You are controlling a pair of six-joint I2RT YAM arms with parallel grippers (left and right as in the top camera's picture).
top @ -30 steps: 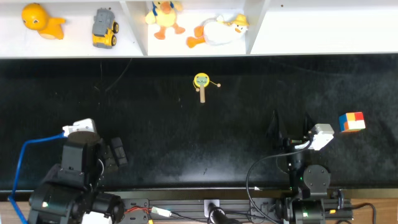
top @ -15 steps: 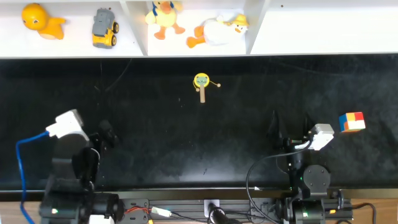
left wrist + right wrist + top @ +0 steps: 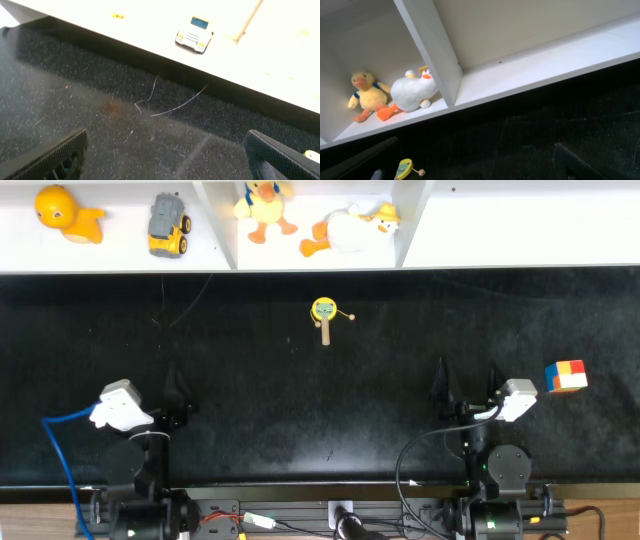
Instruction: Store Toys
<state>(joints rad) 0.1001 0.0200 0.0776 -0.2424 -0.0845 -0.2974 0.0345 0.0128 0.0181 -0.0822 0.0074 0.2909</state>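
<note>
Top view, both arms standing near the front edge of the counter (image 3: pixel 260 420). Left gripper (image 3: pixel 165 159) and right gripper (image 3: pixel 470 162) each hang with fingers spread wide and nothing between them. Two toys are not yet stored. A small yellow rattle (image 3: pixel 324 311) lies near the middle of the counter's back edge, handle toward the front. A colour cube (image 3: pixel 565 376) sits close to the right edge, near the right arm's wrist. The shelf (image 3: pixel 500 230) along the back edge already holds a yellow duck (image 3: pixel 66 213), a toy truck (image 3: pixel 168 225), a plush duckling (image 3: pixel 264 205) and a white plush goose (image 3: pixel 352 228). Probable hazards: a sideways approach could nudge the cube off the right edge. The rattle's thin handle and loose side beads may let it twist or slip from a pinch. A badly aimed carry could strike the shelf's dividers, and a careless release could topple the plush toys already stored.
</note>
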